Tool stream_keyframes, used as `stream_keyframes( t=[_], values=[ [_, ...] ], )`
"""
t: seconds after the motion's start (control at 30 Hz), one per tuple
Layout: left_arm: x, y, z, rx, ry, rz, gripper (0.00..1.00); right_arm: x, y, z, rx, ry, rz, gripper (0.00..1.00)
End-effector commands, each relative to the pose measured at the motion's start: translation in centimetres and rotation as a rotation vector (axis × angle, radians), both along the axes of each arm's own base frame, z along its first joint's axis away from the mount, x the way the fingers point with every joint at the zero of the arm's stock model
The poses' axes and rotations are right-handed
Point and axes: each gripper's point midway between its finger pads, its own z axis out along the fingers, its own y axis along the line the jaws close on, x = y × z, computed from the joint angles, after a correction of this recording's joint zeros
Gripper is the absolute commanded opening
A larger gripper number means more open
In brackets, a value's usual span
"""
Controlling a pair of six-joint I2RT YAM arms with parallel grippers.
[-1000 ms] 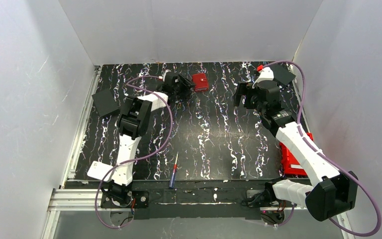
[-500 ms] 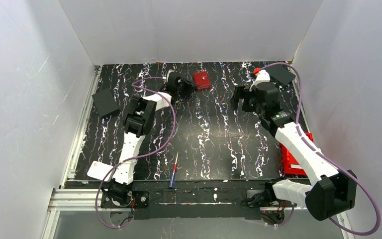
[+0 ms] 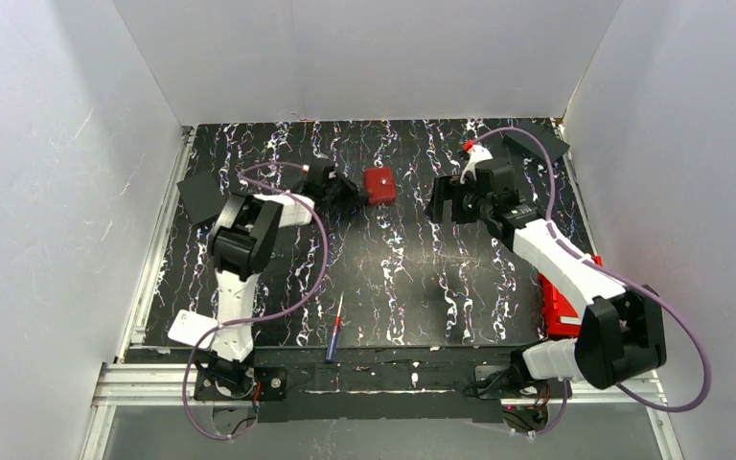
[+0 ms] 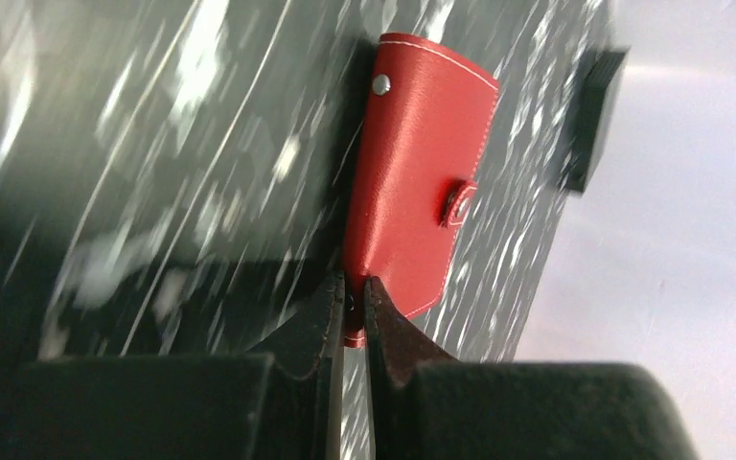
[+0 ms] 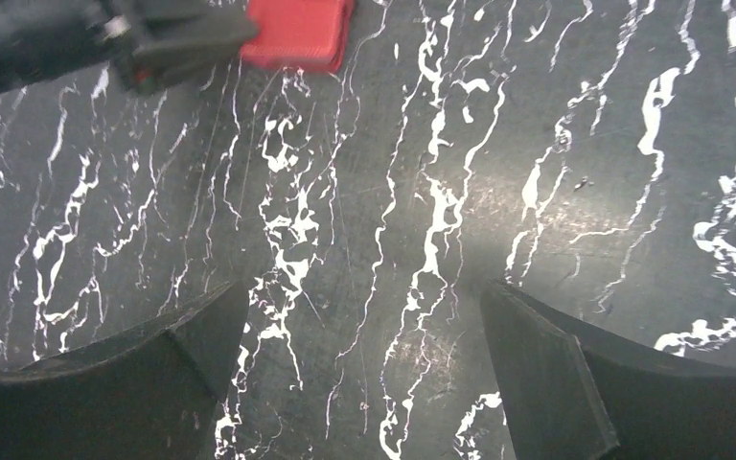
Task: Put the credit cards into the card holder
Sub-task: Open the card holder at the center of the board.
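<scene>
The card holder (image 3: 379, 185) is a small red stitched case with snap studs, lying shut on the black marbled table at the back centre. My left gripper (image 3: 353, 192) reaches it from the left. In the left wrist view the gripper (image 4: 353, 287) is shut on the near corner of the card holder (image 4: 422, 182). My right gripper (image 3: 441, 206) hovers to the right of the case, open, with only bare table between its fingers (image 5: 182, 355). The right wrist view shows the card holder (image 5: 297, 34) at its top edge. I cannot make out the credit cards in any view.
A red open bin (image 3: 558, 307) sits at the right edge, partly behind the right arm. Black flat squares lie at the left (image 3: 201, 196) and back right (image 3: 537, 144). A blue-and-red pen (image 3: 333, 331) lies near the front, and a pale flat piece (image 3: 187, 329) at the front left.
My left gripper has closed on the card holder and drawn it a little nearer and leftward. The right arm has swung left and stays open.
</scene>
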Motion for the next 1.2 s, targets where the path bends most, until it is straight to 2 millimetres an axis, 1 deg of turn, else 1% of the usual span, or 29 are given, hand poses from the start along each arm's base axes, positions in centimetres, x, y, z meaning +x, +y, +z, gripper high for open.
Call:
stream_keyframes(
  t=[0.0,0.03,0.07,0.1,0.13,0.17,0.2,0.27,0.37,0.43,0.47,0.5,0.53,0.57,0.6,0.7,0.83,0.87,1.0,1.17],
  values=[
    [-10.9,0.9,0.5,0.026,0.126,-0.169,0.00,-1.4,2.9,-3.0,-0.002,0.093,0.113,1.00],
    [-13.2,1.1,0.5,0.028,0.145,-0.189,0.00,-2.3,4.1,-3.7,-0.027,0.116,0.142,1.00],
    [-15.5,1.5,0.4,0.033,0.162,-0.204,0.00,-2.6,4.5,-4.4,-0.045,0.138,0.140,1.00],
    [-17.5,1.8,0.3,0.048,0.166,-0.227,0.00,-3.5,5.6,-5.0,-0.062,0.157,0.157,1.00],
    [-19.0,2.1,1.1,0.050,0.149,-0.241,0.00,-4.1,6.3,-5.3,-0.074,0.167,0.161,1.00],
    [-20.6,2.5,0.5,0.060,0.169,-0.248,0.00,-4.5,6.9,-5.6,-0.090,0.170,0.157,1.00],
    [-21.7,2.9,1.1,0.062,0.153,-0.248,0.00,-4.8,7.3,-5.8,-0.111,0.162,0.145,1.00],
    [-23.2,4.0,1.1,0.083,0.139,-0.243,0.00,-5.0,7.9,-6.2,-0.142,0.147,0.115,1.00],
    [-24.0,4.8,0.8,0.100,0.137,-0.229,0.00,-4.4,8.5,-6.7,-0.181,0.137,0.041,1.00],
    [-24.3,4.5,0.7,0.092,0.147,-0.238,0.00,-4.0,9.3,-7.4,-0.232,0.130,-0.007,0.95],
    [-24.4,4.4,0.7,0.093,0.146,-0.239,0.00,-3.7,9.5,-7.4,-0.259,0.119,-0.040,0.90],
    [-24.5,4.3,0.7,0.096,0.146,-0.240,0.00,-3.4,10.3,-7.0,-0.263,0.111,-0.053,0.80],
    [-24.5,4.2,0.7,0.093,0.150,-0.242,0.00,-3.4,10.8,-7.3,-0.270,0.117,-0.063,0.69],
    [-24.5,4.1,0.6,0.089,0.156,-0.243,0.00,-3.3,11.4,-7.5,-0.265,0.124,-0.070,0.61],
    [-24.6,4.0,0.6,0.088,0.159,-0.241,0.00,-3.4,12.0,-8.0,-0.267,0.134,-0.072,0.59],
    [-24.6,4.0,0.4,0.089,0.168,-0.225,0.00,-3.5,13.7,-8.9,-0.299,0.139,-0.068,0.60],
    [-24.4,4.1,0.6,0.095,0.157,-0.213,0.00,-3.8,15.0,-9.5,-0.353,0.116,-0.065,0.59],
    [-24.4,4.1,0.7,0.094,0.158,-0.212,0.00,-4.0,15.1,-9.7,-0.365,0.119,-0.067,0.56],
    [-24.4,4.2,0.7,0.099,0.160,-0.194,0.00,-4.8,14.4,-10.3,-0.454,0.100,-0.117,0.47],
    [-24.6,5.0,0.3,0.127,0.162,-0.155,0.00,-5.7,13.5,-10.1,-0.539,0.048,-0.160,0.40]
  ],
)
